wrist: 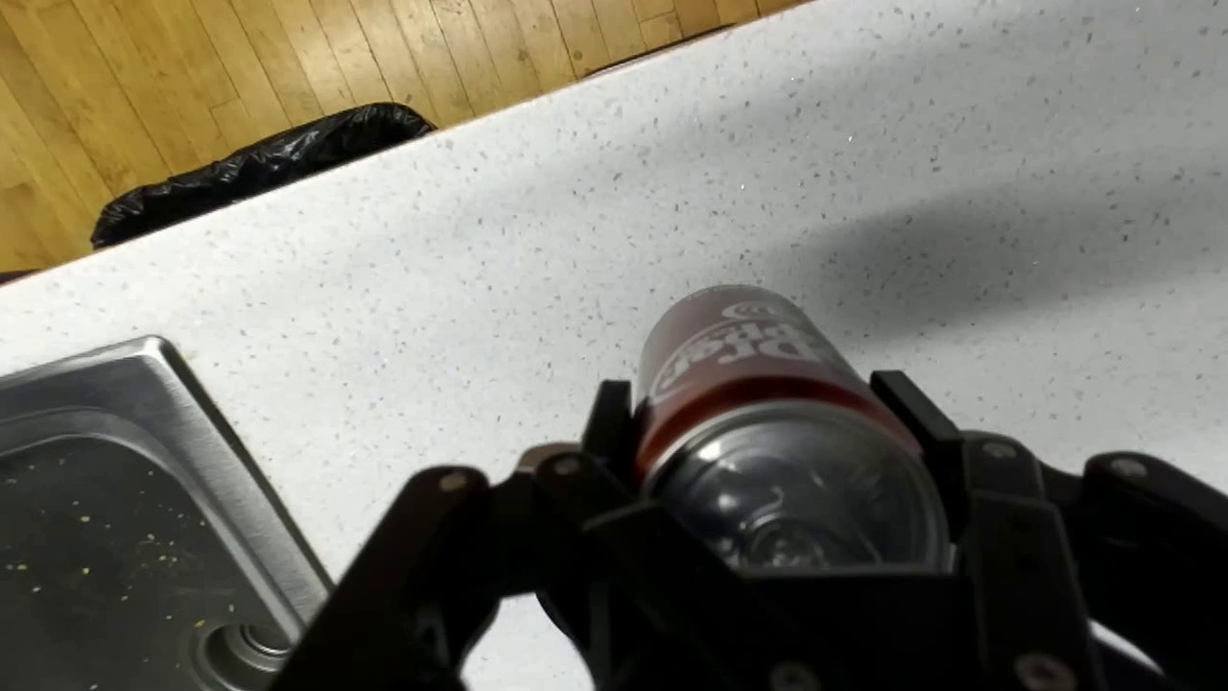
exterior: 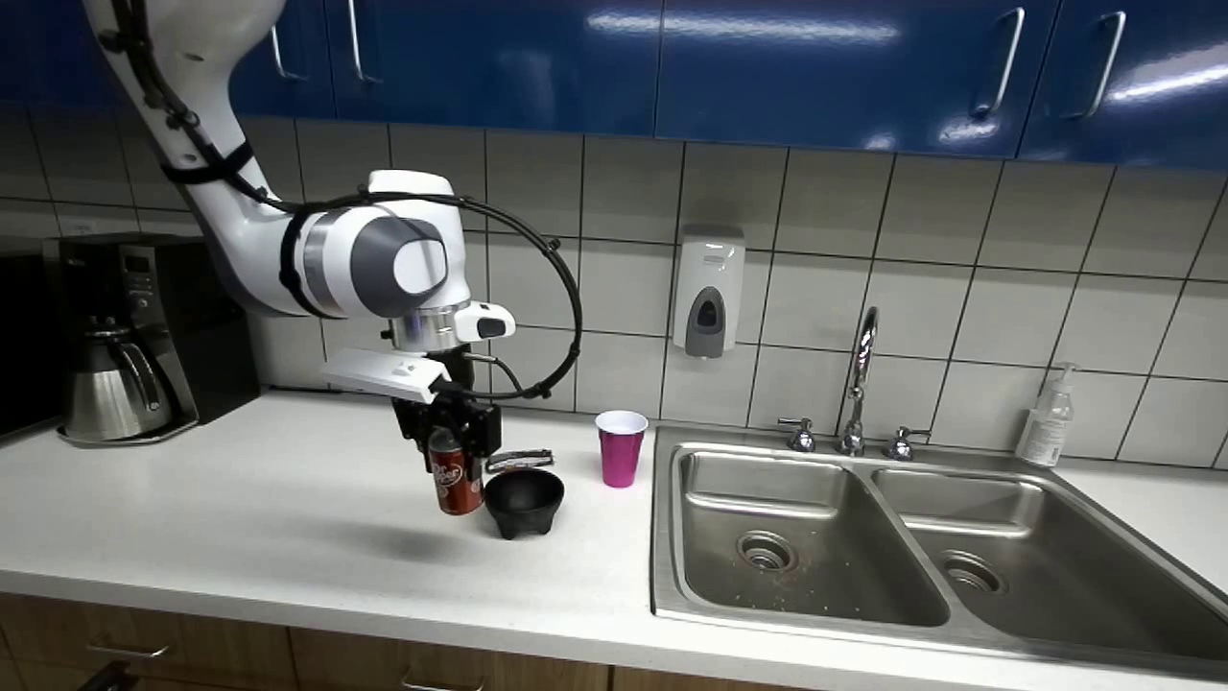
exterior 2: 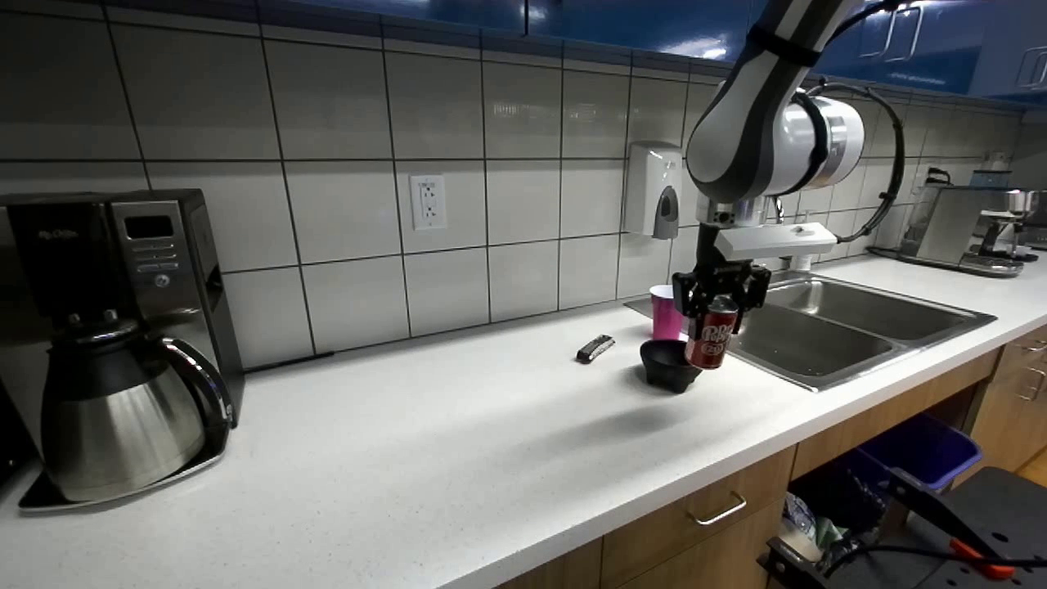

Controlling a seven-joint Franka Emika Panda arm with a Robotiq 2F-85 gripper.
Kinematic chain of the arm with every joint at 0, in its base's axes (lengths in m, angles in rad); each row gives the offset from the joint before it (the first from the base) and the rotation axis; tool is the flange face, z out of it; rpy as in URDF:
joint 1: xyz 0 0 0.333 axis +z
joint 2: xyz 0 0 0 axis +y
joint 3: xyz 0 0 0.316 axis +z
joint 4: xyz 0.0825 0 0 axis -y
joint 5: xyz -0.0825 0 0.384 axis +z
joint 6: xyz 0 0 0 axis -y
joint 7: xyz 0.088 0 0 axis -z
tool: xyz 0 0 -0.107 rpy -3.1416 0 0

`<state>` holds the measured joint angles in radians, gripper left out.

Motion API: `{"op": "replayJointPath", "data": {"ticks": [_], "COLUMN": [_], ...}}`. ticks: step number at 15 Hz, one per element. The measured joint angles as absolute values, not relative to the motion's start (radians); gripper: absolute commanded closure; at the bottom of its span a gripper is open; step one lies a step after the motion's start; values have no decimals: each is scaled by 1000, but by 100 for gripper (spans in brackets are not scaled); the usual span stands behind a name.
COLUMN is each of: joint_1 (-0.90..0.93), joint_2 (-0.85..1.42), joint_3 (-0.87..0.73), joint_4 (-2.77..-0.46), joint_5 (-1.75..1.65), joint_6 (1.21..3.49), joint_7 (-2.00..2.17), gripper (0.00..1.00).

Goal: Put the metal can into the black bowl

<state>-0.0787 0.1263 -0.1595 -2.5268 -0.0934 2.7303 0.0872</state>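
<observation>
Your tool [wrist: 763,415] squeezes the metal can [exterior 2: 711,337], which hangs almost straight up and down above the surface [exterior 2: 409,458]. The black bowl [exterior: 524,513] sits just beside the can, not under it. You probably need to lift a bit, then go across.

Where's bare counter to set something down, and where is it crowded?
Bare: the counter between the coffee maker and black bowl, plus the strip between bowl and front edge. Crowded: around the bowl, with gripper, held metal can, slim dark object and pink cup.
</observation>
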Motion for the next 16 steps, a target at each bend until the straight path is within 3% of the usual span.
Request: {"op": "replayJointPath", "data": {"ticks": [16], "joint_1": [-91], "joint_2": [356], "joint_3": [-178], "joint_4": [-2236], "joint_5": [-46], "joint_6": [2683], "joint_7": [96], "gripper": [61]}}
